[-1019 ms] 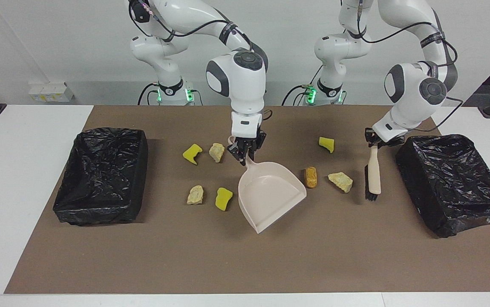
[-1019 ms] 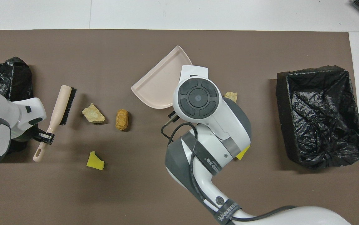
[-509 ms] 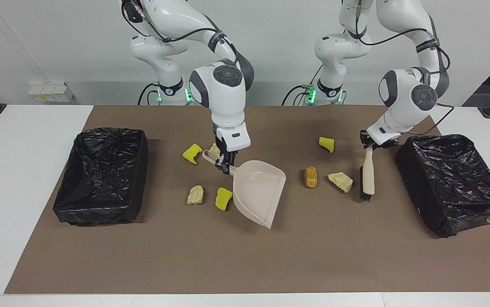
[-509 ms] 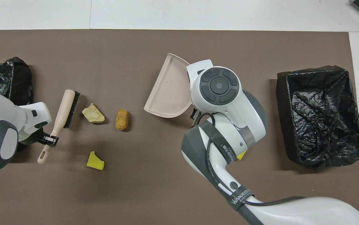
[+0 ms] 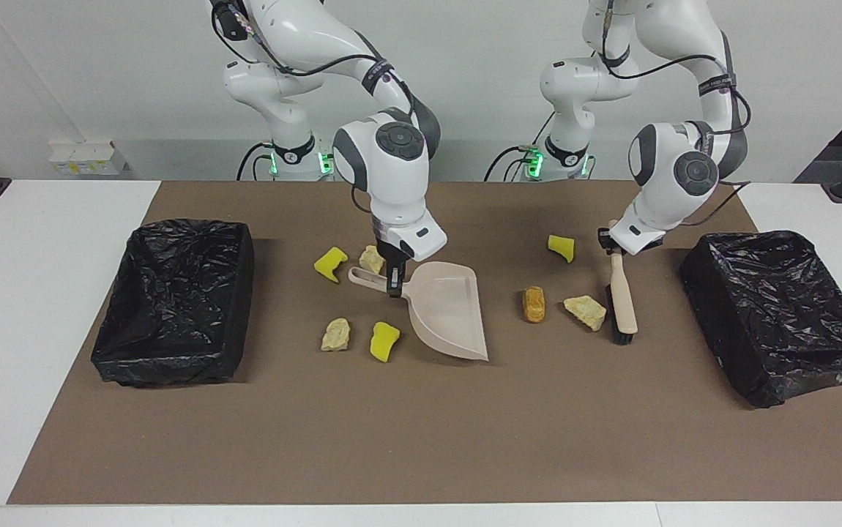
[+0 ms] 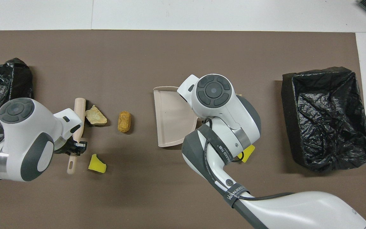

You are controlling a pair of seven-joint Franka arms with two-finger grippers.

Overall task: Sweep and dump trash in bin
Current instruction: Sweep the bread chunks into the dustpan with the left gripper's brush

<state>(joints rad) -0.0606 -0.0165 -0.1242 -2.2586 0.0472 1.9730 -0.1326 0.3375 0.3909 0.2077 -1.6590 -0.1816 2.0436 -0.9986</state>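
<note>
Black-lined bin [image 5: 176, 300] at the right arm's end. Four trash pieces [image 5: 384, 341] lie beside the dustpan [image 5: 449, 316]; right gripper [image 5: 394, 281] clamps its handle. Orange lump [image 5: 534, 304], beige chunk [image 5: 586, 311], yellow bit [image 5: 561, 247] mid-table. Left gripper [image 5: 615, 247] grips the brush [image 5: 621, 300], bristles touching the chunk. Second bin [image 5: 780, 311].

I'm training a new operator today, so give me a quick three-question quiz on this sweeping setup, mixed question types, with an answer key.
1. True or false: the right tool holds the dustpan by its handle.
2. Which piece does the brush nearly touch?
A. yellow sponge by the brush handle
B. orange lump
C. beige chunk
3. Fill in: the left tool grips the ____.

Key: 1 true; 2 C; 3 brush
</note>
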